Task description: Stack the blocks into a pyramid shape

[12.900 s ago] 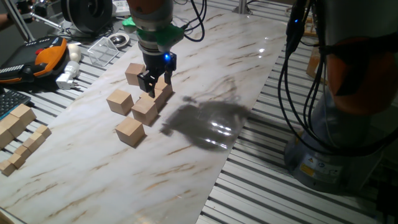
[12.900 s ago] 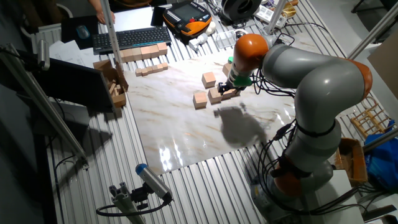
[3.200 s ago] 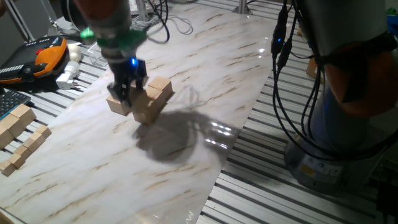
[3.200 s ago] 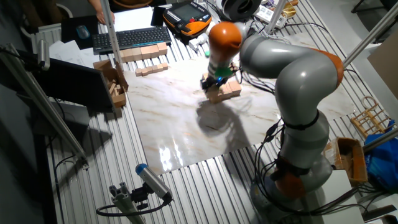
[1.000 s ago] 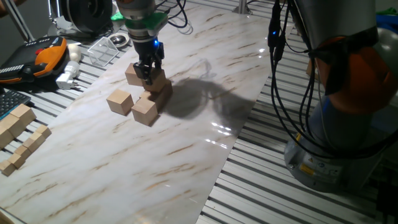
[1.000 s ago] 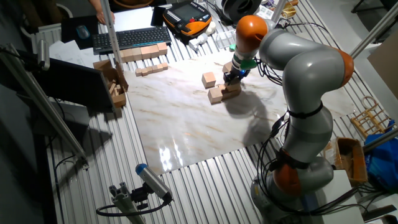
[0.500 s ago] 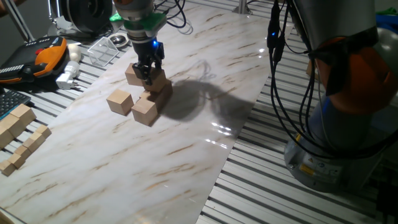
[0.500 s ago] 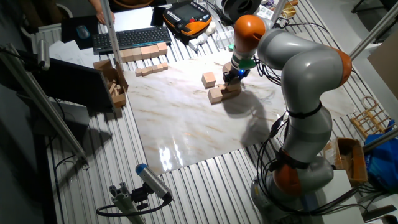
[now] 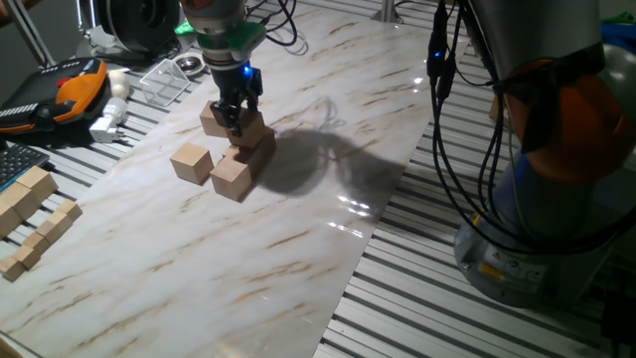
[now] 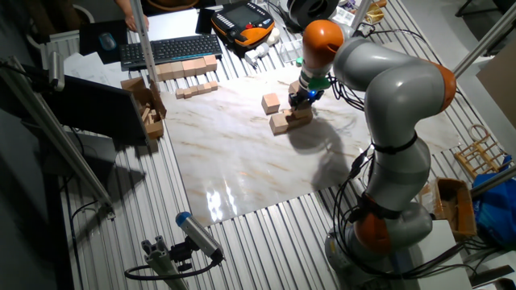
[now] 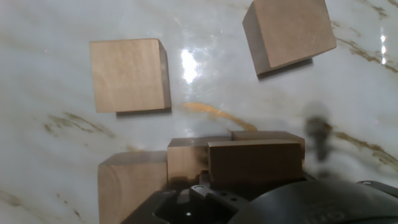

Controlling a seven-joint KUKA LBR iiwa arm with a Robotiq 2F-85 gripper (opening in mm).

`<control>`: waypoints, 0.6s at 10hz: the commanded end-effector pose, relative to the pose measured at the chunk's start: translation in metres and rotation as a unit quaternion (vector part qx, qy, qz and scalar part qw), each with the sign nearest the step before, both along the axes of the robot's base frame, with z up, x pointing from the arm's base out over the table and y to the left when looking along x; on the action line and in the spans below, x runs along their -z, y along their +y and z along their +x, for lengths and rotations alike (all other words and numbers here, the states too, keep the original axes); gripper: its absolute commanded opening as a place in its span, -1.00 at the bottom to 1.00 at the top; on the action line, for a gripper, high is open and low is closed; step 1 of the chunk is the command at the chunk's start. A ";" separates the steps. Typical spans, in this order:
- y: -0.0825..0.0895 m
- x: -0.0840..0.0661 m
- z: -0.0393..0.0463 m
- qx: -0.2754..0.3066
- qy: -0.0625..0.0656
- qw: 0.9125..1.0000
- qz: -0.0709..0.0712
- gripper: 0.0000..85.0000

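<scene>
My gripper point(image 9: 237, 117) is shut on one tan block point(image 9: 249, 129) and holds it on top of a short row of blocks point(image 9: 232, 179) on the marble board; it also shows in the other fixed view point(image 10: 299, 99). In the hand view the held block point(image 11: 255, 160) fills the lower middle, with two lower blocks point(image 11: 129, 182) under and left of it. Two loose blocks lie apart on the board, one to the left point(image 9: 191, 162) and one behind point(image 9: 214, 119). In the hand view they are at the upper left point(image 11: 129, 74) and upper right point(image 11: 287, 32). My fingertips are hidden there.
Smaller, paler wooden pieces point(image 9: 30, 214) lie off the board at the left, by a keyboard point(image 9: 15, 159). An orange pendant point(image 9: 62, 91), a white plug point(image 9: 107, 121) and a clear tray point(image 9: 167, 82) sit behind. The robot base and cables point(image 9: 527, 199) stand at the right.
The loose block at the front of the board 12.9 s ago is gone from there, and a block now sits on the row in my gripper. Nothing has moved in the last second.
</scene>
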State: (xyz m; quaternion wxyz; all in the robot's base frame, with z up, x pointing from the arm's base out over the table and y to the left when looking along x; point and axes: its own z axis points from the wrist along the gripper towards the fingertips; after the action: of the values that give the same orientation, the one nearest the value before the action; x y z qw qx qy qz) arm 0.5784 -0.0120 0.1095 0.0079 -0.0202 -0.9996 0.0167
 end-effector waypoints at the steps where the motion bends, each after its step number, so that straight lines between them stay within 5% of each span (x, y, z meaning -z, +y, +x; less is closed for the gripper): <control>1: 0.000 0.000 -0.0003 0.001 0.000 1.000 0.000 0.60; 6: 0.010 -0.012 0.0015 0.013 0.010 1.000 -0.004 0.60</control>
State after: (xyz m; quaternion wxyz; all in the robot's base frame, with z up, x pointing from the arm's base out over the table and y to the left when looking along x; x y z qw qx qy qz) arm 0.5799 -0.0016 0.1219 0.0183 -0.0340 -0.9990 0.0222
